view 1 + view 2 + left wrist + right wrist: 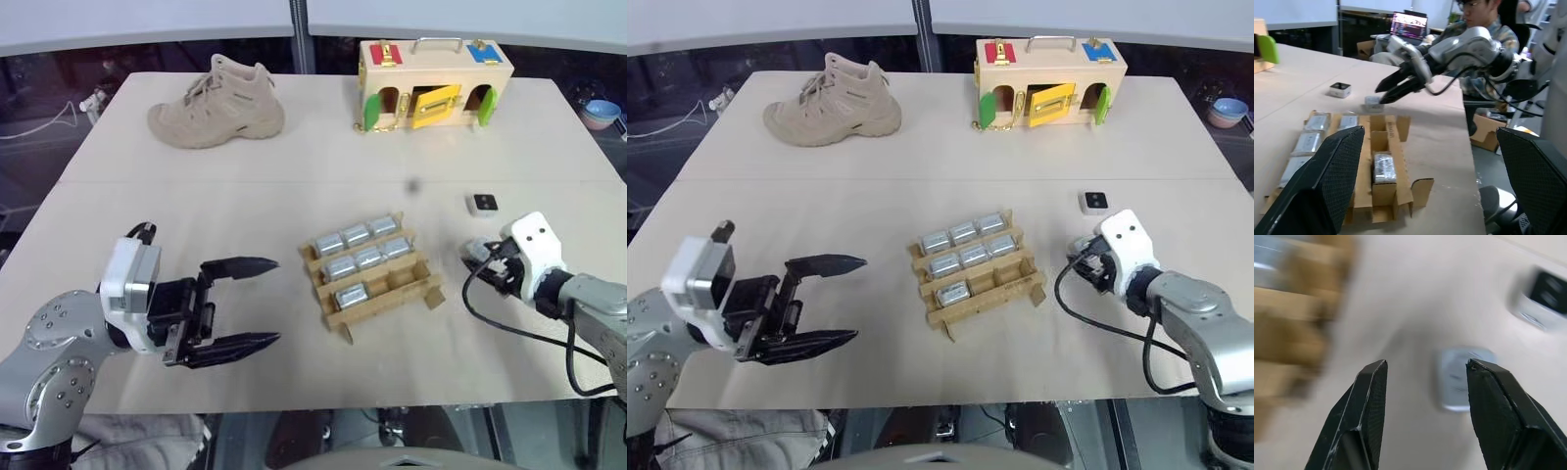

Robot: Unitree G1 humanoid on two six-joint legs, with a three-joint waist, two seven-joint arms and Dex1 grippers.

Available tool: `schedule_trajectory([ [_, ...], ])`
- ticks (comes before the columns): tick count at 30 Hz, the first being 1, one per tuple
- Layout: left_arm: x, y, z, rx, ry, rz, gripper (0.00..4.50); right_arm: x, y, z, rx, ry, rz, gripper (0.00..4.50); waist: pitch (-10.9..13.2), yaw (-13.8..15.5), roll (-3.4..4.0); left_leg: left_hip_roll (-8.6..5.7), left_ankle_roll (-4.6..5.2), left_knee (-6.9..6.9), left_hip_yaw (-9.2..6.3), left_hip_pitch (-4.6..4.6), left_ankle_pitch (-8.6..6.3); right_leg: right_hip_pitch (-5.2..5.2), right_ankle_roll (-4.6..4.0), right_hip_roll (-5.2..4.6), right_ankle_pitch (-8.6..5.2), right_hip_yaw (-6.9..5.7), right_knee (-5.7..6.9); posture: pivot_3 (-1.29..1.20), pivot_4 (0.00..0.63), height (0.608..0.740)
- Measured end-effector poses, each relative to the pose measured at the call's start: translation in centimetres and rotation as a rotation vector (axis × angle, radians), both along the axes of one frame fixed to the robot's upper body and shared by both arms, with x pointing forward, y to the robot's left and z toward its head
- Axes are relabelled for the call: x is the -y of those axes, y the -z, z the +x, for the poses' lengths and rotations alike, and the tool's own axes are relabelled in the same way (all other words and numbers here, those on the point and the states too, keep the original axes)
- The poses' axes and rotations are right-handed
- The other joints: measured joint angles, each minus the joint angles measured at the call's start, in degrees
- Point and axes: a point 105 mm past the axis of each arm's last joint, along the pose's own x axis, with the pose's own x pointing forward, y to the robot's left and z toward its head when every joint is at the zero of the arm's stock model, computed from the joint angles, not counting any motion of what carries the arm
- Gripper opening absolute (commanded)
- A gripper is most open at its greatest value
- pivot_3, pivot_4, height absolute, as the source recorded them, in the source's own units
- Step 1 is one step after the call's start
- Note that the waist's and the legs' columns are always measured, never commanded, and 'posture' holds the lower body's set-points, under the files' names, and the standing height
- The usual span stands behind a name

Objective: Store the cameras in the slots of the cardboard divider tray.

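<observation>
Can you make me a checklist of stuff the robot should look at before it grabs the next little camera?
1. Empty slots left in the brown cardboard divider tray: ok, two in the near row.
2. Seven silver-grey block cameras seated in their slots: ok.
3. Right gripper open: ok, fingers apart, nothing held.
4. Loose silver-grey camera lined up between those fingers: not ok, it lies off-centre towards one finger.
5. Second loose camera, black face up, clear of the arm: ok, farther back on the pale table.
6. Left gripper out of the way: ok, open, left of the tray.
</observation>
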Motion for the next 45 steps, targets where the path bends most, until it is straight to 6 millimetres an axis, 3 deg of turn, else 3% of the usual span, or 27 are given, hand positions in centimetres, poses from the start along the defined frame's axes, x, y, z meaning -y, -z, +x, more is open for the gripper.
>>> schedule_trajectory([
  [6,-0.2,0.3,-0.1,-0.008,0.001,0.006,4.50,1.6,0.8,1.5,-0.016,0.053,-0.001,2.50,0.0,0.1,-0.01,0.01,0.00,0.01,0.06,0.03,0.00,0.01,0.04,0.12,-0.01,0.07,0.00,0.00,0.150,0.740],
  [10,-0.6,0.4,-0.3,-0.012,-0.025,0.006,4.50,2.2,1.8,1.7,-0.063,0.063,0.024,4.22,0.0,0.3,-0.01,0.02,0.00,0.01,0.06,0.02,0.00,0.00,0.04,0.13,-0.01,0.07,-0.01,0.00,0.150,0.740],
  [11,-0.7,0.4,-0.3,-0.010,-0.030,0.007,4.50,2.1,1.8,1.7,-0.066,0.057,0.029,4.41,0.0,0.3,-0.01,0.02,0.01,0.01,0.05,0.02,0.00,0.00,0.04,0.13,-0.01,0.07,0.00,0.00,0.150,0.740],
  [19,-0.8,0.5,-0.4,-0.011,-0.040,-0.001,4.50,1.6,1.5,2.4,-0.063,0.066,0.066,4.41,0.0,0.2,-0.01,0.02,0.00,0.01,0.06,0.03,0.00,0.01,0.04,0.14,-0.01,0.08,0.00,0.00,0.150,0.740],
  [24,-0.8,0.4,0.1,-0.015,-0.081,-0.013,4.50,1.6,1.5,2.7,-0.061,0.074,0.072,2.16,0.0,0.4,-0.01,0.03,0.01,0.01,0.06,0.02,0.00,0.01,0.04,0.14,0.00,0.08,0.00,0.00,0.150,0.740],
  [25,-0.8,0.2,0.4,-0.021,-0.099,-0.021,4.50,1.6,1.4,2.7,-0.062,0.073,0.070,1.88,0.0,0.4,-0.02,0.03,0.00,0.02,0.05,0.02,0.00,0.02,0.04,0.14,0.00,0.08,0.00,0.00,0.150,0.740],
  [29,0.2,-1.0,2.1,-0.047,-0.198,-0.057,4.50,1.8,1.2,1.8,-0.049,0.040,0.006,1.88,0.0,0.5,-0.03,0.02,0.01,0.05,-0.02,-0.02,0.00,0.03,0.05,0.11,0.00,0.07,0.00,0.00,0.150,0.740],
  [32,1.9,-2.1,3.5,-0.102,-0.269,-0.059,4.50,1.1,-1.1,1.3,0.091,-0.070,-0.100,1.88,0.0,0.4,-0.03,0.02,0.01,0.09,-0.08,-0.03,0.00,0.04,0.07,0.13,0.01,0.08,0.01,0.00,0.150,0.740],
  [35,4.0,-2.5,4.5,-0.249,-0.266,0.023,4.50,-2.0,-5.4,0.6,0.339,-0.255,-0.188,1.88,0.0,0.1,-0.03,0.07,-0.08,0.10,-0.08,0.09,0.05,0.09,0.09,0.25,-0.01,0.16,0.07,0.00,0.150,0.740],
  [38,6.6,-2.8,6.0,-0.382,-0.217,-0.014,4.50,-5.8,-7.9,-0.1,0.498,-0.431,-0.255,1.88,0.0,0.3,-0.06,0.06,-0.11,0.09,-0.07,0.38,0.07,0.35,0.28,0.34,-0.12,0.18,0.08,0.00,0.150,0.740],
  [40,8.3,-2.1,7.0,-0.486,-0.190,-0.016,4.50,-8.4,-8.7,-1.2,0.585,-0.563,-0.295,1.88,0.0,0.3,-0.15,0.06,-0.12,0.09,-0.08,0.51,0.07,0.53,0.27,0.35,-0.12,0.18,0.07,0.00,0.150,0.740],
  [45,9.5,-2.1,9.1,-0.562,-0.215,-0.025,4.50,-11.3,-8.4,-2.3,0.644,-0.717,-0.350,1.88,0.1,0.2,-0.23,0.04,-0.12,0.11,-0.07,0.49,0.08,0.52,0.06,0.33,0.00,0.18,0.01,0.00,0.150,0.740],
])
